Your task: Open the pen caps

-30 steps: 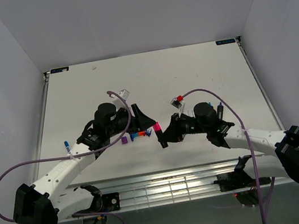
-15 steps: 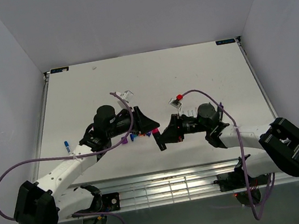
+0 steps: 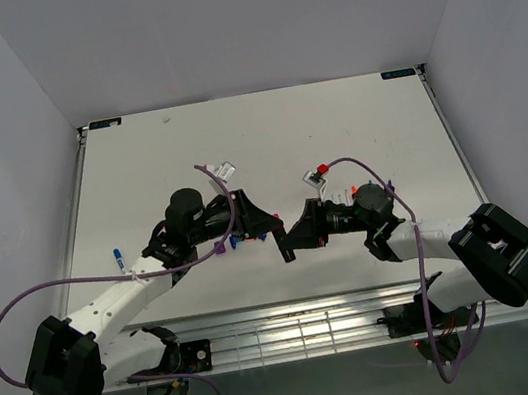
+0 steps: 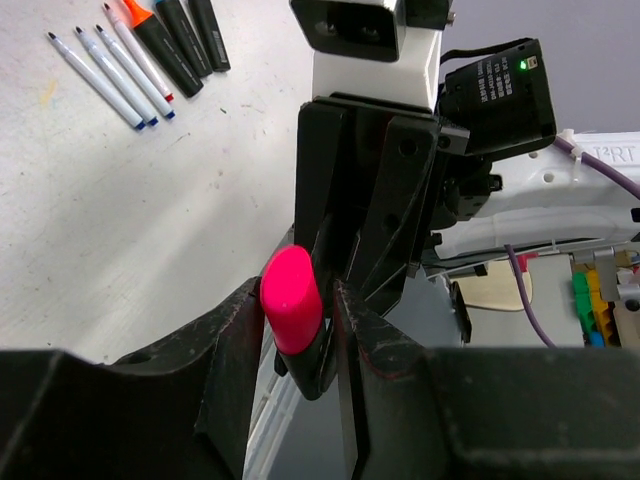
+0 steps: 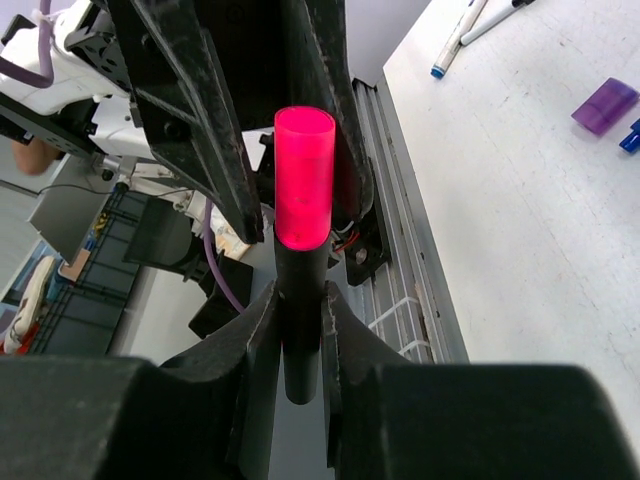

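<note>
The magenta cap [image 4: 290, 298] is up in the air over the middle of the bench [image 3: 353, 122], about halfway between the left and right edges and nearer the near edge than the far one. The left gripper [image 4: 293, 292] is part open around it, still closing, 1 finger on each flank. The right gripper [image 5: 299, 296] is clamped narrow on the black highlighter body [image 5: 300, 360] just below the seam, so the 2 claws face each other with the pen running between them. The step in hand looks like the pull-apart. To do it well, the arms should draw apart straight along the pen's axis with no bending. The left pads should bear on magenta plastic only, never bridging onto the black barrel. Both grips must be firm, since the cap is smooth and round and could slide out. A small twist may help break the fit. A loose purple cap [image 5: 604, 104] lies on the bench. No brand or label is legible on the pen. The only readable writing is "I2RT" on the white arm link [image 4: 605, 160] in the left wrist view.
</note>
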### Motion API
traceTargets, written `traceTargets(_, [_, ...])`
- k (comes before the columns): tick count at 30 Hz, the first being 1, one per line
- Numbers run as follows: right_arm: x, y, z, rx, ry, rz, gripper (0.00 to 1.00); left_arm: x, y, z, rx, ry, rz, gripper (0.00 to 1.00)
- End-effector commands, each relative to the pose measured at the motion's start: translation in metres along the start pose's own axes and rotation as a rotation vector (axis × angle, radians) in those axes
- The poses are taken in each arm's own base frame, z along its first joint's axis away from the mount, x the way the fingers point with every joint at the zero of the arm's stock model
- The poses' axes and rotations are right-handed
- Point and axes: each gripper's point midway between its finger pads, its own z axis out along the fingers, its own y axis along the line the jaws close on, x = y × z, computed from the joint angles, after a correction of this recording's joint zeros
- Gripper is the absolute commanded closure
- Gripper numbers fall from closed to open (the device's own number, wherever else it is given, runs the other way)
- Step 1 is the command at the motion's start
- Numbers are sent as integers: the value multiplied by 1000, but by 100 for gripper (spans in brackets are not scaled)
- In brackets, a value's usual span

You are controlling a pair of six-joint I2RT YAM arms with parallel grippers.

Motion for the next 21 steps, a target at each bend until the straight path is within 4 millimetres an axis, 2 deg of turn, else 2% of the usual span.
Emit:
traceTargets(1, [-9, 7, -1, -33, -33, -38, 92, 2, -11, -3, 54, 4, -6, 56])
traceTargets(7, [-9, 4, 0, -24, -36, -30, 92, 3, -10, -1, 61, 11, -28, 61])
traceTargets(17, [-5, -6, 0, 16, -20, -28, 92, -6, -12, 6, 60, 2, -68, 79])
traceTargets(19, [-1, -12, -2, 41, -10, -16, 92, -9, -12, 6, 59, -14, -73, 78])
traceTargets(21, [1, -12, -3, 43, -5, -23, 92, -10, -14, 6, 67, -23, -71, 70])
